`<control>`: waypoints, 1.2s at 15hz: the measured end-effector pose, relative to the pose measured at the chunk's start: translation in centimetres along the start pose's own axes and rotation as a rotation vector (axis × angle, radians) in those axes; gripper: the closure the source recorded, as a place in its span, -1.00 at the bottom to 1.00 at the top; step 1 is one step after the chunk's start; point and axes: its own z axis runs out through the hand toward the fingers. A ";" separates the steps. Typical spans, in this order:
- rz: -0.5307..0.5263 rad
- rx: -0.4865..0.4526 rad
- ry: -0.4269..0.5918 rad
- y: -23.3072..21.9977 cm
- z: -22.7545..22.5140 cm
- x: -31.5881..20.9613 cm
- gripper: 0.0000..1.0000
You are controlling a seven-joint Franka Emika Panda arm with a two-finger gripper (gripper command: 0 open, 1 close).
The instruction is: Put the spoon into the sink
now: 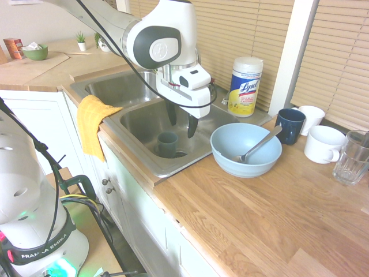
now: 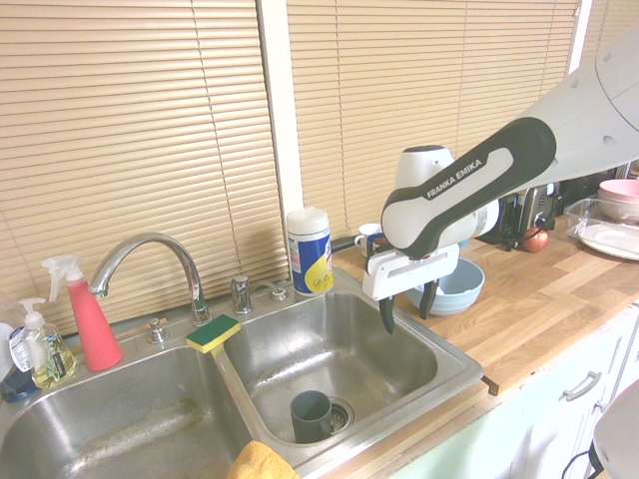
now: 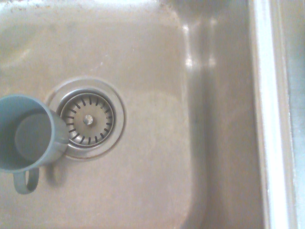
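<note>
- The counter carries the landmark, the double-basin steel sink.
- The white arm, lettered "FRANKA EMIKA", reaches over the sink; the same name shows on its base.
- Right beside the sink, the light blue bowl holds the spoon, its handle leaning over the rim.
- On the sink's back ledge, the wipes canister reads "Lysol" on a blue and yellow label.
- Above the sink's basin nearer the bowl, the pincer points down, dark fingers spread wide, with nothing between them.
- Inside that basin, a grey-blue mug stands beside the drain.
</note>
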 end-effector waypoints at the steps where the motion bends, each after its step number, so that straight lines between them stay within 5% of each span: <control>1: 0.001 -0.005 -0.003 0.0 0.1 0.0 -1.00; 10: 0.263 0.046 0.191 1.1 -2.7 3.8 -1.00; 18: 0.411 0.117 0.236 7.3 -3.4 10.4 -1.00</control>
